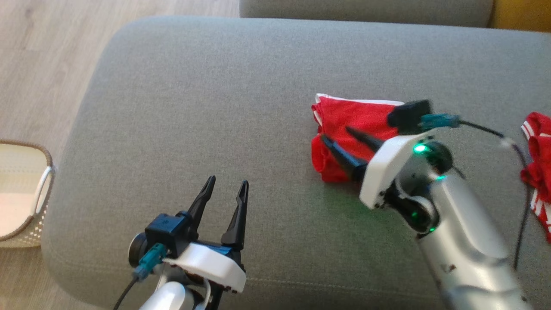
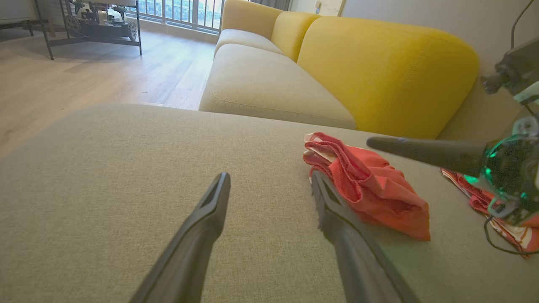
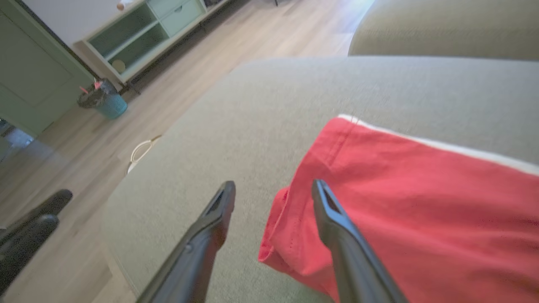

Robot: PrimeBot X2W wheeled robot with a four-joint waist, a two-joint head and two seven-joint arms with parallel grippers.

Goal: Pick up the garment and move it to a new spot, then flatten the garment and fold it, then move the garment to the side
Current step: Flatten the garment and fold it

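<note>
Broad grey seat cushion [image 1: 206, 107] across the middle. Pale wood floor [image 1: 38, 64] at ten o'clock, woven basket [image 1: 21, 202] at nine. From the left wrist, yellow sofa back [image 2: 379, 67] at one o'clock, bright railed window [image 2: 181, 12] at eleven.

1. No legible text, label, brand, number or sign is showing anywhere in these views.
</note>
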